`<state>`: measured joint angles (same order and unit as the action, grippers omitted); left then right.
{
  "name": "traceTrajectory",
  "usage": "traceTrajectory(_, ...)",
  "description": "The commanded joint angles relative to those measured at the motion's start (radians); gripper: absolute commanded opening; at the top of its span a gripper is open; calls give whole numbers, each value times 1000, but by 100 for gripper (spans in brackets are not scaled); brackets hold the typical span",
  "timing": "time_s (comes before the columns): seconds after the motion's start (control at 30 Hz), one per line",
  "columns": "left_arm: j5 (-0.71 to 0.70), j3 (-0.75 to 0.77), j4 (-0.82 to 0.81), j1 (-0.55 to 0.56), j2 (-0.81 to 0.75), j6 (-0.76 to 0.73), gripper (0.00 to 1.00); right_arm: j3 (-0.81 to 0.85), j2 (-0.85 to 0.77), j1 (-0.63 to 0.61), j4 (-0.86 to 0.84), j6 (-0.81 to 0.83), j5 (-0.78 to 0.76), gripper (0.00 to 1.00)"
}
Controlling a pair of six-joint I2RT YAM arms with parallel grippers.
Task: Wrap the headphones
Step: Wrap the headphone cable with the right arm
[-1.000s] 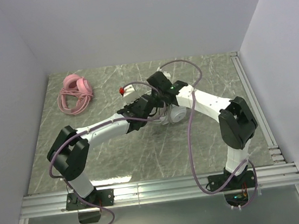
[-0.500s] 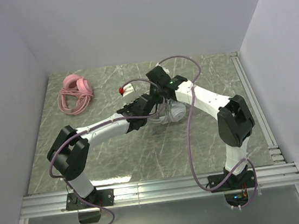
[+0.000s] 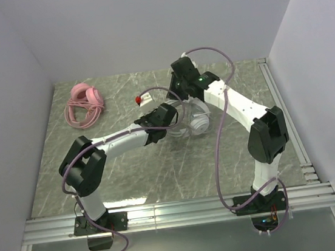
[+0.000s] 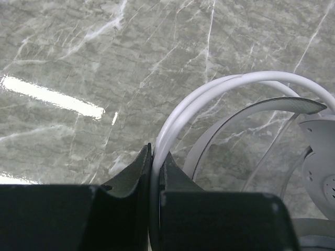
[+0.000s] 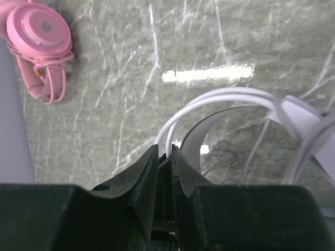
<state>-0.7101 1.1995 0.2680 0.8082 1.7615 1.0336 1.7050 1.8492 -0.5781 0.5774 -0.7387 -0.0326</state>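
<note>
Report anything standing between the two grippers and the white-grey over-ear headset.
Nothing visible does. The left gripper is shut on the thin white looped cable of the white-grey over-ear headset, and that cable also runs between the fingers of the right gripper. The pink over-ear headset lies apart, at the far left of the marble-patterned table.

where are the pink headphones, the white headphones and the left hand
pink headphones point(image 5: 46, 27): right wrist view, on an ear cup
white headphones point(image 3: 200, 124): top view, on the ear cup
left hand point(image 4: 156, 154): left wrist view, between its fingertips
</note>
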Motion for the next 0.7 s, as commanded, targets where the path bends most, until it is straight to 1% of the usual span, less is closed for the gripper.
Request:
traceTrajectory(0.0,21,61,-79,-24,-10,26,0,47,-85,49,-19,-2,0,23)
traceTrajectory(0.13,35,52,-96,-50,-19,16,0,27,-157,99,-31,21,-24,23)
traceTrajectory(0.27,38,60,-93,-64,-14,10,0,-60,-238,147,-73,45,-61,24)
traceTrajectory(0.33,43,60,-93,-67,-13,8,0,-90,-277,167,-67,64,-92,25)
traceTrajectory(0.43,52,64,-89,-73,-14,5,0,-186,-338,198,-74,82,-60,26)
traceTrajectory(0.5,58,66,-89,-79,-19,3,0,-306,-389,239,-128,88,-40,27)
traceTrajectory(0.53,60,66,-87,-81,-20,-1,0,-350,-450,262,-172,96,-41,28)
traceTrajectory(0.57,61,66,-87,-83,-23,-3,0,-429,-479,276,-192,102,-44,29)
traceTrajectory(0.63,61,64,-84,-86,-31,-4,0,-493,-548,302,-218,126,-35,29)
traceTrajectory(0.67,61,60,-85,-89,-34,-6,0,-530,-561,317,-220,133,-3,30)
